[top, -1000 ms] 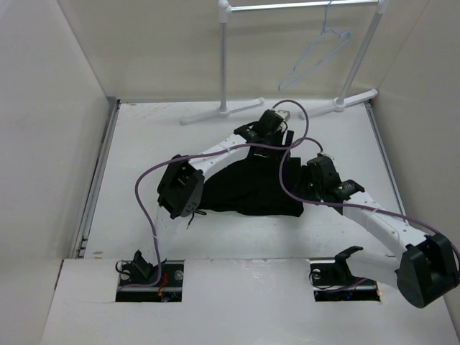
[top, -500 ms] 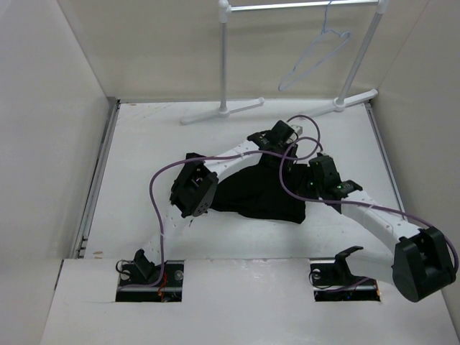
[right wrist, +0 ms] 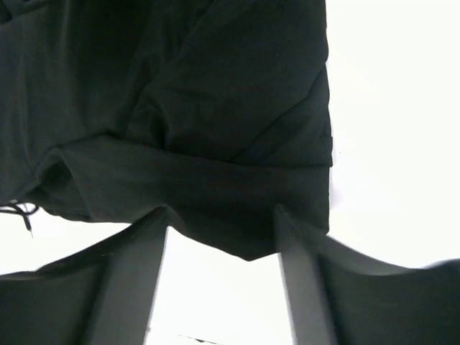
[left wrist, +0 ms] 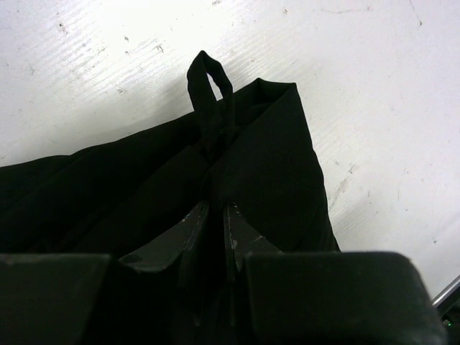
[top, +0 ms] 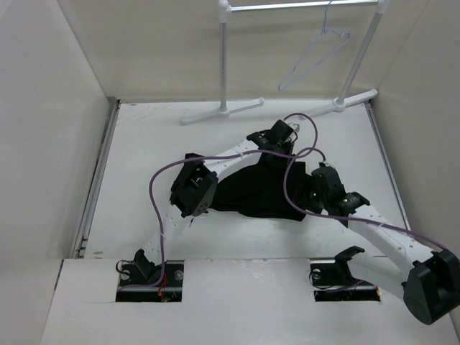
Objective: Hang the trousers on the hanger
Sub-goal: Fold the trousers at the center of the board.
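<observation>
White table (top: 144, 158) bears trousers (top: 262, 190); left gripper (left wrist: 214, 210) pinches them; right gripper (right wrist: 221, 213) gapes.

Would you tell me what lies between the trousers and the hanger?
In the top view, the left gripper, shut on the trousers, then bare table up to the hanger.

The overhead view is bright and even, sharp across the frame. The white table (top: 144, 165) carries only faint, soft shadows under the arms, and the trousers (top: 259, 190) read as a flat black mass with almost no fold detail. In the left wrist view, scuffs at the top are crisp, while the left gripper (left wrist: 214, 210) at the bottom is dim. The right wrist view is backlit: the right side and bottom blow out to white, the cloth is underexposed, and the right gripper (right wrist: 221, 215) is blurred.
</observation>
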Action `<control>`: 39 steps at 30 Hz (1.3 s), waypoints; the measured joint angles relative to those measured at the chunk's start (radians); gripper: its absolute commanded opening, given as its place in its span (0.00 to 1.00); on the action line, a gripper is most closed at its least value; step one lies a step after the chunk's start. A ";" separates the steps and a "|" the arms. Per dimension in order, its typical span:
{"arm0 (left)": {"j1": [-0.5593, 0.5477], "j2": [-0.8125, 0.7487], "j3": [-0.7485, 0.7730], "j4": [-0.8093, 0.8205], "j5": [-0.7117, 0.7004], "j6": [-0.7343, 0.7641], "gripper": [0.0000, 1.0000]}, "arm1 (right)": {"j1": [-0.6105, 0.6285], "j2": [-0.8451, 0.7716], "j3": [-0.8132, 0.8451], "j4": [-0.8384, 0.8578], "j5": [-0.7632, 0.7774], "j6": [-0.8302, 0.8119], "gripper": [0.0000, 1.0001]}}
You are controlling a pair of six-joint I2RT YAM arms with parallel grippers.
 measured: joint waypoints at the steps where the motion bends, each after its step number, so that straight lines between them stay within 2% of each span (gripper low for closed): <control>1: 0.000 0.000 0.000 0.000 0.000 -0.002 0.10 | 0.000 0.003 0.000 0.004 0.000 -0.001 0.72; 3: 0.001 0.000 0.000 0.000 -0.001 -0.005 0.10 | -0.006 0.020 0.000 0.019 0.000 -0.004 0.70; 5: 0.002 0.000 0.000 0.000 -0.001 -0.006 0.10 | -0.010 0.057 0.000 0.034 0.001 -0.011 0.41; 6: 0.003 0.000 0.000 0.000 -0.001 -0.006 0.10 | -0.010 0.081 0.002 0.038 0.005 -0.012 0.32; 7: 0.003 0.000 0.000 0.001 -0.001 -0.008 0.10 | -0.010 0.104 0.004 0.042 0.009 -0.012 0.24; 9: 0.005 0.000 0.000 0.002 -0.002 -0.009 0.10 | -0.009 0.133 0.007 0.045 0.019 -0.008 0.18; 12: 0.008 0.000 0.000 0.007 -0.013 -0.013 0.09 | 0.009 0.121 0.008 0.039 0.052 0.008 0.17; 17: 0.014 0.000 0.000 0.008 -0.044 -0.024 0.08 | 0.079 -0.008 0.001 -0.028 0.113 0.064 0.16; 22: 0.031 0.003 0.000 0.010 -0.072 -0.043 0.09 | 0.108 -0.122 -0.094 -0.080 0.107 0.168 0.17; 24: 0.038 0.010 0.000 0.019 -0.080 -0.048 0.13 | 0.108 -0.121 -0.135 -0.107 0.097 0.199 0.25; 25: 0.039 0.014 0.000 0.024 -0.082 -0.050 0.17 | 0.108 -0.119 -0.146 -0.127 0.093 0.212 0.35; 27: 0.042 0.017 -0.010 0.036 -0.087 -0.053 0.30 | 0.106 -0.125 -0.152 -0.155 0.093 0.227 0.55; 28: 0.042 0.017 -0.021 0.046 -0.090 -0.056 0.38 | 0.104 -0.137 -0.151 -0.161 0.094 0.229 0.59; 30: 0.040 0.007 -0.063 0.086 -0.094 -0.059 0.47 | 0.097 -0.175 -0.137 -0.185 0.098 0.224 0.55; 33: 0.037 -0.041 -0.159 0.126 -0.102 -0.064 0.63 | 0.064 -0.222 -0.075 -0.217 0.096 0.194 0.37; 35: 0.035 -0.097 -0.213 0.133 -0.116 -0.066 0.68 | 0.036 -0.229 -0.016 -0.210 0.088 0.170 0.23; 36: 0.036 -0.131 -0.234 0.133 -0.124 -0.066 0.68 | 0.025 -0.224 0.008 -0.195 0.079 0.156 0.19; 39: 0.047 -0.245 -0.276 0.146 -0.154 -0.068 0.68 | 0.001 -0.172 0.065 -0.130 0.037 0.127 0.17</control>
